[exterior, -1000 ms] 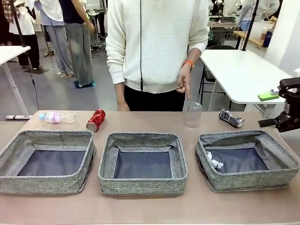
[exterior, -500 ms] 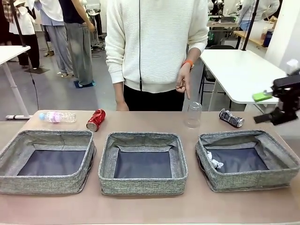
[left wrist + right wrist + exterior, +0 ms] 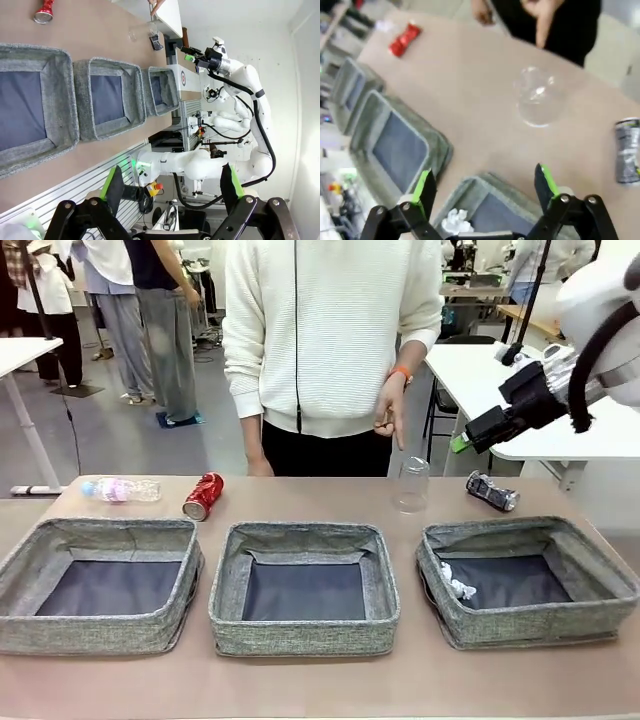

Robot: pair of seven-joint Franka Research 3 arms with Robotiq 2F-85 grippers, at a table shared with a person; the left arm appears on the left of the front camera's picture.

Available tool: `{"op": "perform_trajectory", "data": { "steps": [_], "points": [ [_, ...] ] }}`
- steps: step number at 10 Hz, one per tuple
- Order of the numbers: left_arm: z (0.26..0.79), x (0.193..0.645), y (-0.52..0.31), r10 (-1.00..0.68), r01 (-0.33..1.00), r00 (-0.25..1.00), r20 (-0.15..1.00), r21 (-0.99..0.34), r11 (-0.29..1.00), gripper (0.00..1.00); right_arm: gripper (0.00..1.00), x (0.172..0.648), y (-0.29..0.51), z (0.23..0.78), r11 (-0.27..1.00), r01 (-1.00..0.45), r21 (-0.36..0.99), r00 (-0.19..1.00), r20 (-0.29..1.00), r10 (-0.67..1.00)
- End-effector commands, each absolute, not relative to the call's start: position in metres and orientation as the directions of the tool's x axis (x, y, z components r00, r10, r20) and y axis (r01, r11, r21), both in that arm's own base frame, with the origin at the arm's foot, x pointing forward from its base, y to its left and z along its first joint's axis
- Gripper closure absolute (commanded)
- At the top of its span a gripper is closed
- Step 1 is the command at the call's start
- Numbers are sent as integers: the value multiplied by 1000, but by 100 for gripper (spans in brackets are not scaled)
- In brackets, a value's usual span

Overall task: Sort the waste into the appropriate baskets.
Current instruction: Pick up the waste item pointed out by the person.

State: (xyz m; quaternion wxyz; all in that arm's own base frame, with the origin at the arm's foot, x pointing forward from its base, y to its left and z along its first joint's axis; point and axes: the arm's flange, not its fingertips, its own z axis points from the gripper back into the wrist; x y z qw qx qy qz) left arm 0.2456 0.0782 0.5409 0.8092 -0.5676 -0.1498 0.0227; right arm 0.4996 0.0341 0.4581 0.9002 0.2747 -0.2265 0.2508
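**No legible text**

No word, number or brand can be read anywhere. The bottle [image 3: 122, 489] carries a pink label, but its print is too small to make out. The red can [image 3: 203, 496] and the dark can [image 3: 493, 491] show markings that are crushed and blurred beyond reading. In the left wrist view, a round emblem [image 3: 183, 78] sits on a white panel by the table's end, and its content is illegible.

Bright, even indoor light, soft shadows; right wrist view motion-blurred, left sharp.
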Motion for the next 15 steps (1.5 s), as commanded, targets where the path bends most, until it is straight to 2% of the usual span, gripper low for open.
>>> {"op": "perform_trajectory", "data": {
  "steps": [1, 2, 3, 4, 5, 6, 7, 8, 9, 10, 11, 14, 15],
  "points": [
    [543, 245, 78, 202, 159, 950, 238, -926, 342, 0, 0, 467, 29, 468, 661, -537, 525, 828, 477, 294],
    [543, 245, 78, 202, 159, 950, 238, -926, 342, 0, 0, 500, 34, 458, 723, -576, 381, 772, 546, 327],
    [543, 245, 78, 202, 159, 950, 238, -926, 342, 0, 0, 519, 23, 443, 654, -652, 384, 729, 554, 401],
    [543, 245, 78, 202, 159, 950, 238, -926, 342, 0, 0, 555, -1, 427, 653, -683, 328, 667, 644, 375],
    [543, 245, 78, 202, 159, 950, 238, -926, 342, 0, 0, 581, -14, 407, 581, -764, 281, 585, 682, 439],
    [543, 245, 78, 202, 159, 950, 238, -926, 342, 0, 0, 600, -20, 387, 427, -849, 313, 499, 743, 447],
    [543, 245, 78, 202, 159, 950, 238, -926, 342, 0, 0, 617, -25, 370, 324, -894, 310, 430, 794, 429],
    [543, 245, 78, 202, 159, 950, 238, -926, 342, 0, 0, 628, -23, 362, 333, -843, 424, 528, 772, 355],
    [543, 245, 78, 202, 159, 950, 238, -926, 342, 0, 0, 594, -18, 382, 499, -821, 277, 518, 727, 451],
    [543, 245, 78, 202, 159, 950, 238, -926, 342, 0, 0, 612, -20, 363, 420, -852, 313, 486, 770, 413],
    [543, 245, 78, 202, 159, 950, 238, -926, 342, 0, 0, 624, -18, 345, 386, -892, 234, 417, 754, 508],
    [543, 245, 78, 202, 159, 950, 238, -926, 342, 0, 0, 642, -7, 301, 232, -967, 103, 219, 803, 554],
    [543, 245, 78, 202, 159, 950, 238, -926, 342, 0, 0, 641, -3, 294, 173, -975, 137, 213, 794, 570]
  ]
}}
